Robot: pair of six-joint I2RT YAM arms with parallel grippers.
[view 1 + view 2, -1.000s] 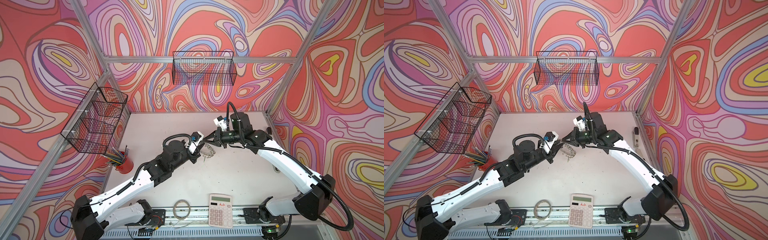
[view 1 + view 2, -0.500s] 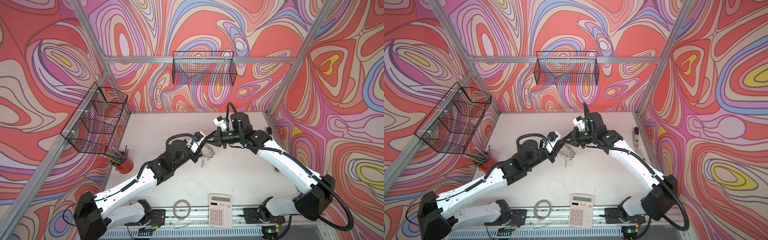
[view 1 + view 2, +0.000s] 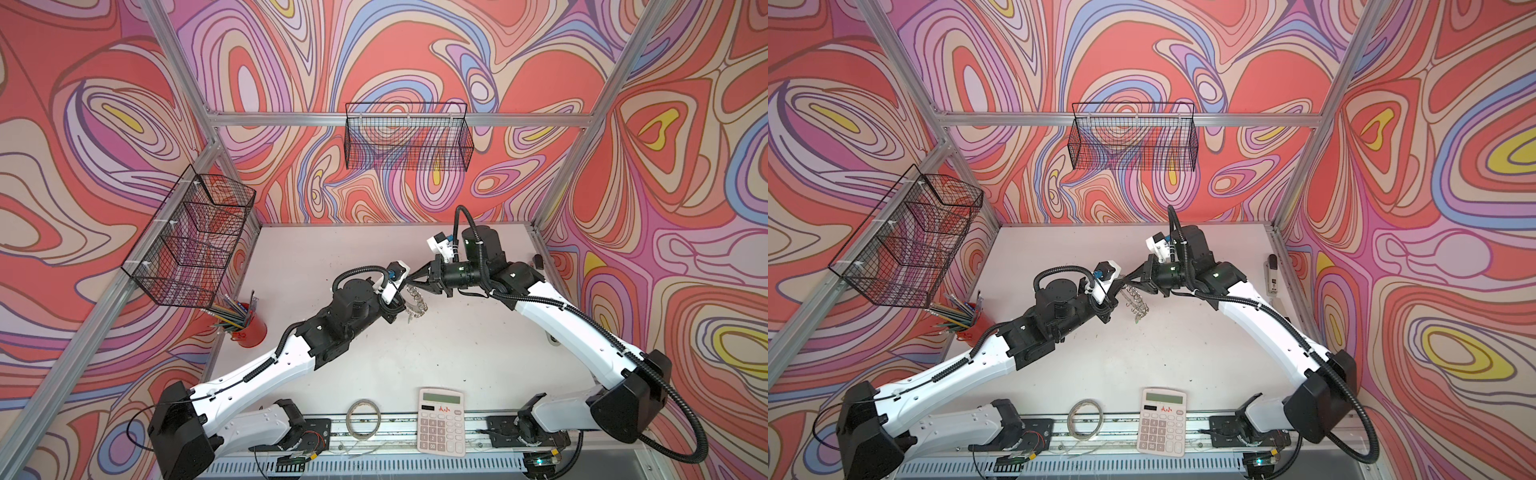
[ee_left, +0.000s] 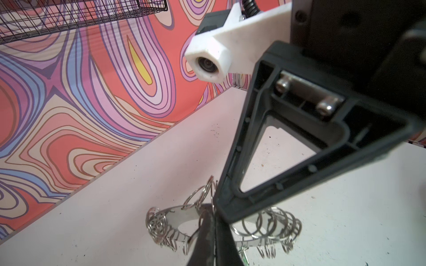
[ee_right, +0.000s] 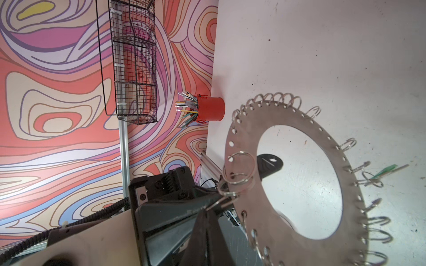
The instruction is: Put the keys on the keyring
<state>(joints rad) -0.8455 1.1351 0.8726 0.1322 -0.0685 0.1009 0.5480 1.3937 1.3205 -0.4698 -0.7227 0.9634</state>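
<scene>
Two pincers, tip to tip above mid-table. Right pincer [image 5: 205, 213] clenched on the rim of the one keyring [image 5: 242, 142], holding that disc clear of the table [image 3: 332, 257] and tilted. Left pincer [image 4: 213, 222] clenched too, fingers [image 4: 205, 241] pressed together at the same stretch of rim, right beside the right pincer's tips and against a wire loop [image 5: 227, 194]; cannot tell whether gripping that loop or nothing. Wire loops all round the disc edge, too crowded to count. Two keys: green-tagged key [image 5: 389, 170] hanging at a loop on the side of the disc farthest from both pincers; black-tagged key [image 5: 269, 164] just past the pincers' tips, seen through the disc's hole, only its tag showing, its attachment unclear. Well apart from both pincers, back by the arm bases: one calculator [image 3: 440, 419] and one tape roll [image 3: 365, 417], side by side. Out past the left pincer's arm, one red cup [image 3: 249, 332] of pencils [image 3: 228, 316]. Two wire baskets: back basket [image 3: 407, 141] on the wall beyond both pincers, side basket [image 3: 191, 241] above the red cup.
</scene>
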